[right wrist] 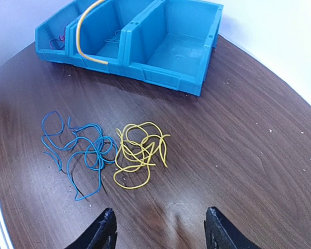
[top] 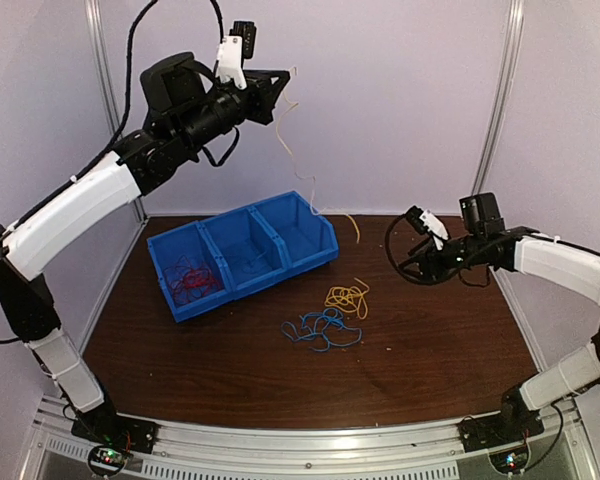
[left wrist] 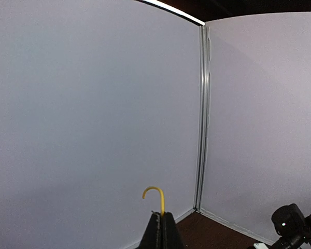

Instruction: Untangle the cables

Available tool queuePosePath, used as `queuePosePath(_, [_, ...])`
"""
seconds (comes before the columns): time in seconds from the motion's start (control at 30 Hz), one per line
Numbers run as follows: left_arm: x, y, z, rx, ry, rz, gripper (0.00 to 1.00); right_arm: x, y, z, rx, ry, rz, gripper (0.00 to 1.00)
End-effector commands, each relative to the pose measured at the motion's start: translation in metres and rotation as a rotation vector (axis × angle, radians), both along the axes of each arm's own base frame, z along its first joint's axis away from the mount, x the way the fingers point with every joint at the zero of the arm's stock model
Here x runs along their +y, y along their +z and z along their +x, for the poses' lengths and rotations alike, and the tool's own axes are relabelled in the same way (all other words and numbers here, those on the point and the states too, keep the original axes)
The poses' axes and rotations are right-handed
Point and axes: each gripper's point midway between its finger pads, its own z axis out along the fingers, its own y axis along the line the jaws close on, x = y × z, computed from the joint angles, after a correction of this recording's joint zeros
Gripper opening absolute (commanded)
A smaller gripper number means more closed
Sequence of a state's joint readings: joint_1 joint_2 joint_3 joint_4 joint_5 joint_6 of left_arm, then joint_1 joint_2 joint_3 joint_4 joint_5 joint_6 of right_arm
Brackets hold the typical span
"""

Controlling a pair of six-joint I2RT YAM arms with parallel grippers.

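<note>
Count: four cable groups, one three-compartment bin (top: 242, 262), two grippers. The red tangle (top: 189, 281) is sitting in the bin's left-hand compartment in the top view. The middle compartment is possibly holding a thin strand, too faint to call. The blue tangle (top: 322, 330) and yellow tangle (top: 348, 297) are lying loose on the table (top: 430, 350), centre frame, below the bin. They are just beside each other, and the right wrist view shows their edges possibly touching. The fourth is a single yellow-orange strand (top: 354, 230). It is hanging from the upper left of the top view, passing the bin's right-hand end, with its lower end down by that end of the bin. I can't tell if it is touching the table. The left gripper (top: 282, 85) is sitting high at upper left, fingers pinched tight on that strand. In its wrist view a short yellow hook (left wrist: 154, 194) is poking up out of the closed tips. The right gripper (top: 398, 248) is hovering at mid right over the table, jaws spread wide, holding nothing and touching nothing, with both tangles lying ahead of it in its wrist view.
</note>
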State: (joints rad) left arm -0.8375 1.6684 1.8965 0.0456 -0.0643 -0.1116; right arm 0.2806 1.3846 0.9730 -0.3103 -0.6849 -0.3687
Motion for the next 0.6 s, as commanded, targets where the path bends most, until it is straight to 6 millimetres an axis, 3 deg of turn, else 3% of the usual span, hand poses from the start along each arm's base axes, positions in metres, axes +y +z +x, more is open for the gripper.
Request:
queuePosePath(0.0, [-0.001,-0.023,0.029,0.121,-0.108,-0.037,0.0,-0.029,0.012,0.008,-0.104,-0.122,-0.036,0.61])
queuePosePath(0.07, [-0.01,-0.042,0.044,0.141,-0.125,-0.004,0.0,-0.034,0.016,0.01,-0.109,-0.135,-0.02,0.63])
queuePosePath(0.2, [-0.026,-0.09,0.084,0.207,-0.146,0.057,0.0,-0.037,0.005,0.011,-0.079,-0.135,-0.026,0.63])
queuePosePath(0.33, [-0.026,-0.118,0.114,0.268,-0.162,0.06,0.0,-0.034,-0.002,0.008,-0.05,-0.11,-0.014,0.63])
queuePosePath(0.43, [-0.022,-0.125,0.124,0.278,-0.153,0.056,0.0,-0.034,-0.005,0.008,-0.048,-0.106,-0.018,0.63])
queuePosePath(0.57, [-0.019,-0.114,0.123,0.253,-0.152,0.047,0.0,-0.033,-0.009,0.008,-0.041,-0.103,-0.021,0.63])
